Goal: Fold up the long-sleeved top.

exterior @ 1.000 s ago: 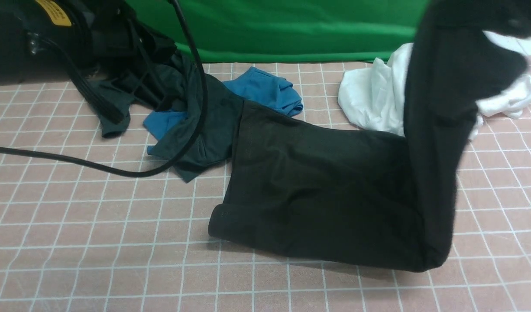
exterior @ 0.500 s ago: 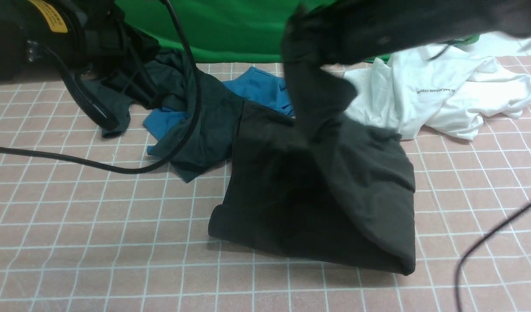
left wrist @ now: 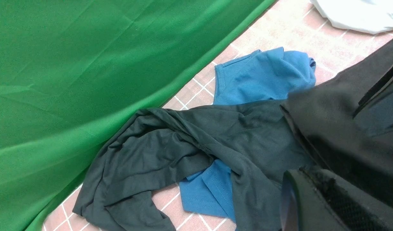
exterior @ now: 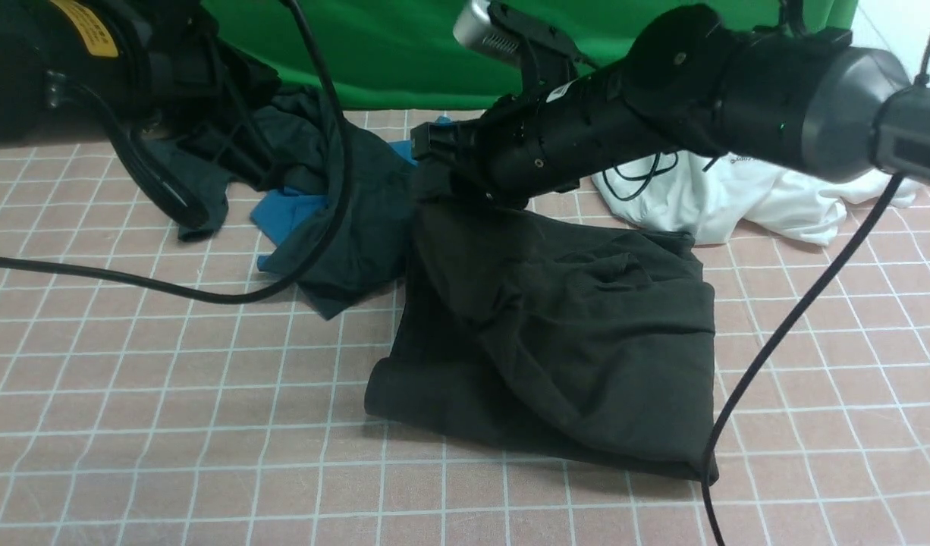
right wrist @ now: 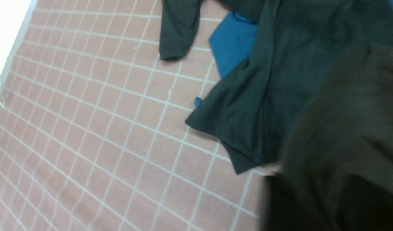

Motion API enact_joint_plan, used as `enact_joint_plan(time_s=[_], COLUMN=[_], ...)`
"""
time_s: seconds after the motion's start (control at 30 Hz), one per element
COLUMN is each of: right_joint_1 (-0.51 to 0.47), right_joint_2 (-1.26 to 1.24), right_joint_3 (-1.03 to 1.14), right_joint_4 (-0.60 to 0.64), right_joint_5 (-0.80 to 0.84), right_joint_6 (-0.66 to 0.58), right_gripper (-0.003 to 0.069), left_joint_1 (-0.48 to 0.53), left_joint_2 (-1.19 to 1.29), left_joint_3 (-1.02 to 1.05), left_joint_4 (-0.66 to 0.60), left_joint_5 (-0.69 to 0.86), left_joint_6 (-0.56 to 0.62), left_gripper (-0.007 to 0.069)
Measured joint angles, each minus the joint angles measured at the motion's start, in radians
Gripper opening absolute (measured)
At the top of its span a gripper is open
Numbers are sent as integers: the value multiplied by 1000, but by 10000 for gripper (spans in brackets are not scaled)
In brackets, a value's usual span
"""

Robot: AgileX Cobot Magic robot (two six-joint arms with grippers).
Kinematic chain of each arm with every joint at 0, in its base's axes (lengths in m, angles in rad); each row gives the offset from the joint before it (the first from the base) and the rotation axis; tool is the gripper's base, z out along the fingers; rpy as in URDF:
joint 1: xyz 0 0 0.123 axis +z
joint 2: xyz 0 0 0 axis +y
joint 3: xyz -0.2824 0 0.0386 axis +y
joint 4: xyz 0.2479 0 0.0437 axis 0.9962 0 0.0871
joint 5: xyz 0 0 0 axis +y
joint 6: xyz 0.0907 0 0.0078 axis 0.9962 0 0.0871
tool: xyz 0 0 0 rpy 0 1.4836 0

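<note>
The long-sleeved top (exterior: 579, 334), brownish-black, lies folded over itself in the middle of the checked table; its upper layer is rumpled. My right arm reaches across from the right, and my right gripper (exterior: 433, 159) sits at the top's far left corner. Dark fabric (right wrist: 344, 128) fills the lower right of the right wrist view, and I cannot tell how the jaws stand. At the far left, over a greenish-black shirt (exterior: 351, 227), my left gripper (exterior: 192, 208) is shut. Its fingers (left wrist: 312, 199) show pressed together, with nothing clearly held.
A blue garment (exterior: 290, 212) lies under the greenish-black shirt. A white tee (exterior: 746, 201) is bunched at the back right. A green backdrop (exterior: 404, 45) closes the far edge. One black cable (exterior: 131, 280) loops across the left of the table and another cable (exterior: 776, 349) hangs at the right.
My right arm swung from the far right to the left, carrying the raised right part of the top over and down onto its body. The white tee stayed in view.
</note>
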Motion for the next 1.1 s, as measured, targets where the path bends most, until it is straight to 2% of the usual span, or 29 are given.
enact_joint_plan(time_s=[0.03,0.07,0.13,0.17,0.27,0.43,0.47,0.5,0.53,0.6,0.63,0.73,0.87,1.03,1.1], right_joint_1=[0,-1,-18,-36,-84,-147,-148,-148,-148,-148,-148,-148,-156,-193,-219], right_joint_2=[0,-1,-23,-46,-108,-265,-278,-282,-282,-276,-268,-224,-143,-72,-65], right_joint_3=[-5,-19,-51,-66,-91,-33,16,56,72,131,179,277,297,298,300], right_joint_4=[0,0,-9,-37,-148,-558,-636,-662,-665,-681,-687,-689,-695,-697,-698], right_joint_5=[4,15,59,97,172,323,338,339,338,317,288,198,110,55,46], right_joint_6=[0,-2,-13,-14,5,157,197,210,212,224,230,247,255,255,257], right_gripper=[435,498,578,581,519,195,139,111,107,86,76,72,72,83,109], left_joint_1=[0,0,0,0,0,0,0,0,0,-8,-25,-96,-169,-173,-165], left_joint_2=[0,0,0,0,0,20,39,60,65,109,150,276,426,560,597], left_joint_3=[0,0,0,0,0,0,0,1,2,8,13,16,20,21,21], left_joint_4=[-1,-2,-19,-33,-66,-273,-350,-408,-408,-497,-559,-619,-608,-546,-531], left_joint_5=[0,0,0,0,0,-8,-8,-8,-8,-9,-8,-11,-19,-36,-46], left_joint_6=[0,0,0,0,0,85,122,160,168,238,286,348,358,323,311], left_gripper=[17,17,17,17,17,17,17,17,17,17,17,17,17,17,17])
